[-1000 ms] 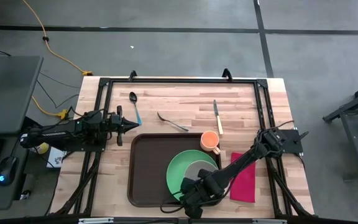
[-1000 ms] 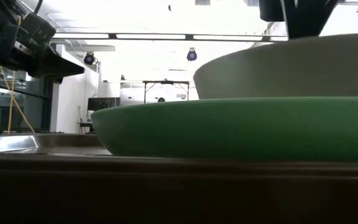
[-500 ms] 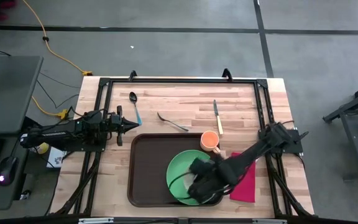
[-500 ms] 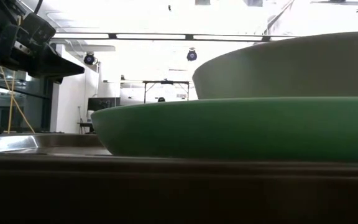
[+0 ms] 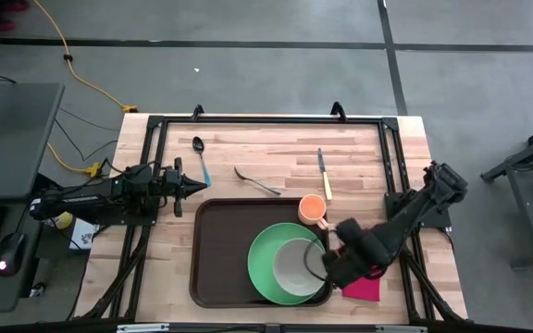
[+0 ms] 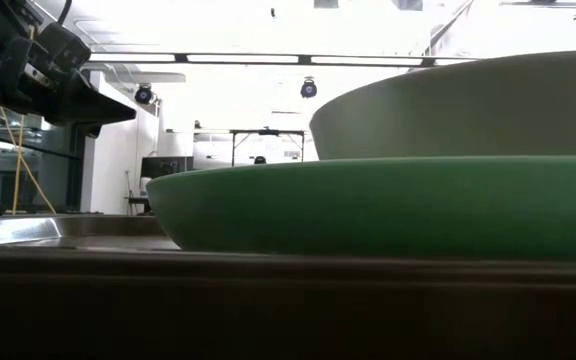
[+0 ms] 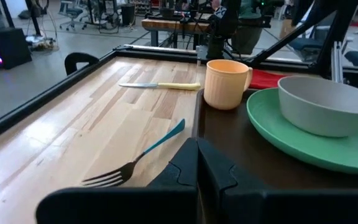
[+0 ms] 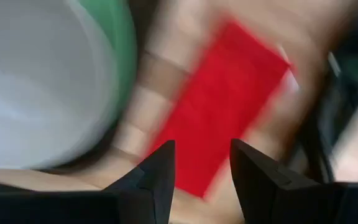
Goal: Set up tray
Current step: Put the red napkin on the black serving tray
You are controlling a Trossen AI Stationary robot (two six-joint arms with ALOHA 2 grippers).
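While hovering over the red napkin (image 5: 363, 277) just beside the tray (image 5: 218, 250) at the bench's (image 5: 276, 148) near edge, right gripper (image 8: 199, 163) with jaws spread, empty; left gripper (image 7: 196, 168) pressed together, idle. Risks snagging cloth or nudging the green plate (image 5: 265, 268) and bowl (image 5: 294, 264).

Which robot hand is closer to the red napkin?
The right end effector is closer, hovering at the red napkin's edge beside the tray. The left end effector waits across the table, past the tray's far corner.
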